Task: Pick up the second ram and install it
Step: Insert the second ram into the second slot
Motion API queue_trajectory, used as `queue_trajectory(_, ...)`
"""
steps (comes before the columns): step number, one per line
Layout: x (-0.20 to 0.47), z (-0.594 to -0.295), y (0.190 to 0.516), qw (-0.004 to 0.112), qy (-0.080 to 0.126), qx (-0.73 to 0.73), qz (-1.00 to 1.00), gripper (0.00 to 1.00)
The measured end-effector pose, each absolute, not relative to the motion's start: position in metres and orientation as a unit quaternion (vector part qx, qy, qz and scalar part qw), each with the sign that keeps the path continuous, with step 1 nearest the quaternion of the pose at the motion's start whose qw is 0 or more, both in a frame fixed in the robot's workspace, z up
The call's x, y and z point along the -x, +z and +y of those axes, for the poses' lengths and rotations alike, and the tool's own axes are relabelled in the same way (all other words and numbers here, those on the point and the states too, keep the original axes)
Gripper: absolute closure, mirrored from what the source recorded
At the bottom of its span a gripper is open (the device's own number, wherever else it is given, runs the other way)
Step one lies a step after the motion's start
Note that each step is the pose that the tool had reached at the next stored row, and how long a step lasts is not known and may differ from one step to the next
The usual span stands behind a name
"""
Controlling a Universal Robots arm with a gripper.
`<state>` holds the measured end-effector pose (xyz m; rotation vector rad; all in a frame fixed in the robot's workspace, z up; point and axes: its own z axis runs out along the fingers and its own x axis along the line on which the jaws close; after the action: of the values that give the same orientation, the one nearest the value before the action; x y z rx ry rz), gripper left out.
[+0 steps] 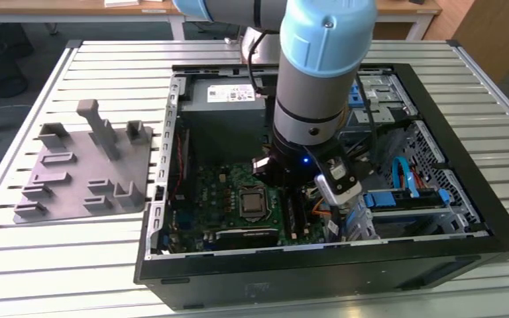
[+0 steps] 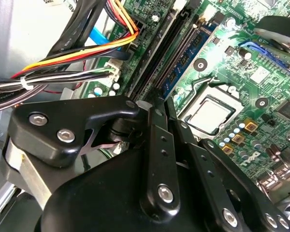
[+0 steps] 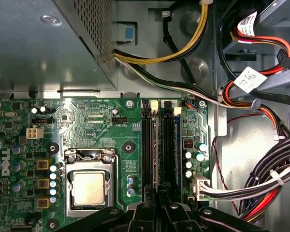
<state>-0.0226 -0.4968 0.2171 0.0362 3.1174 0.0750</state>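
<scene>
We see the gripper (image 2: 157, 104) low over the motherboard's memory slots (image 3: 157, 150), beside the CPU socket (image 3: 89, 186); its jaws are almost closed.

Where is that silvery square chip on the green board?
In the exterior view, the silvery square chip sits on the green board, just to the exterior view's left of the arm, beside the long black slots.
</scene>
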Motion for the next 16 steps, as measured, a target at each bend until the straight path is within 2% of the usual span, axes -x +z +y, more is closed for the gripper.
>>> queue_trajectory(16,0.0217,-0.4883,0.2148,0.012,0.014,-0.012,1.000,0.86)
